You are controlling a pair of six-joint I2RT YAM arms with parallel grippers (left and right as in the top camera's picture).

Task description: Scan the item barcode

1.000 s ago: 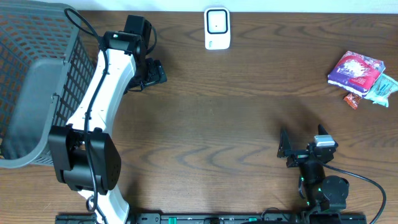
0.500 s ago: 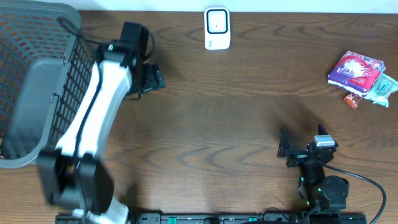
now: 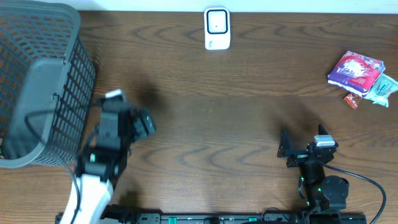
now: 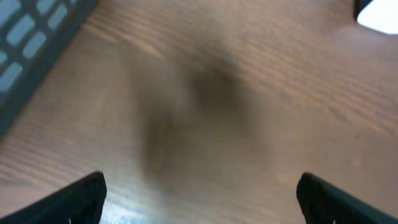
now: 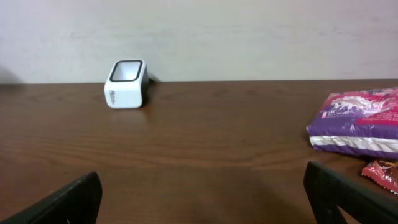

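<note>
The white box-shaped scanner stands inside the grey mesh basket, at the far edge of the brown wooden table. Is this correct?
Not inside. The white box-shaped scanner stands on the bare brown wooden table, well apart from the grey mesh basket, at the far edge. The overhead view shows it.

White scanner (image 3: pixel 217 28) stands upright at far edge; purple packet (image 3: pixel 356 68) lies flat, far right.

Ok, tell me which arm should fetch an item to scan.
Probably right: the right gripper, open, is nearer the purple packet, which shows in its wrist view; the left gripper, also open, is beside the basket.
</note>
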